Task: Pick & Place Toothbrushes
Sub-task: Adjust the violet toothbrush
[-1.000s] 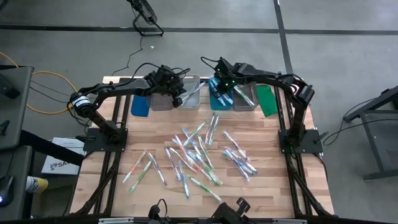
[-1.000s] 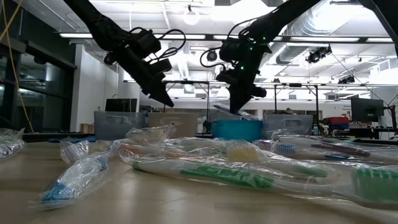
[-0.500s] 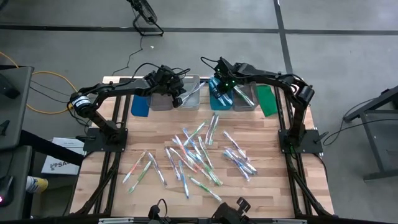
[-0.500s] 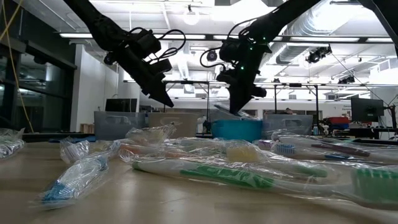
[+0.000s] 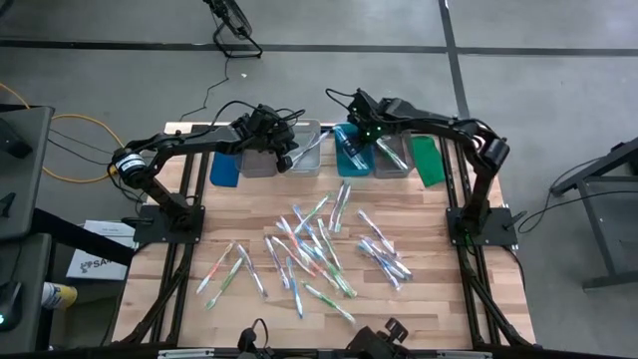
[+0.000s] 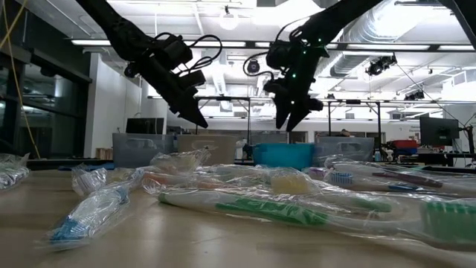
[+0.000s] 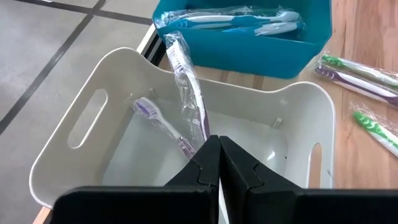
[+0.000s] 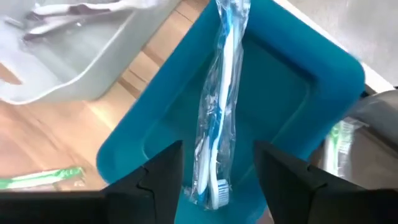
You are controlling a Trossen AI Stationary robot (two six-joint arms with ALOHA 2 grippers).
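Note:
Many wrapped toothbrushes [image 5: 319,244] lie scattered on the wooden table. My right gripper [image 8: 217,162] hangs open over the teal bin [image 8: 292,93]. A blue toothbrush [image 8: 221,118] in its clear wrapper lies in that bin below the gap. My left gripper [image 7: 219,140] is shut over the white bin [image 7: 81,130]. In that bin a purple toothbrush [image 7: 189,93] leans with its head on the far rim, and a second purple one [image 7: 155,118] lies on the floor. My left gripper's shut fingertips stand right at the lower end [image 7: 202,134] of the leaning purple toothbrush. The fingers themselves hide that spot, so I cannot tell whether they touch it or its wrapper.
A row of bins stands along the far edge beside a flat blue sheet [image 5: 225,168]: a grey one [image 5: 257,165], the white one, the teal one, and a grey one [image 5: 392,158] holding toothbrushes, with a green lid [image 5: 427,160] beside it. The table's near half holds the loose pile.
My right gripper has opened and let go of the blue wrapped toothbrush, which has dropped into the teal bin. The gripper has risen slightly above the bin.

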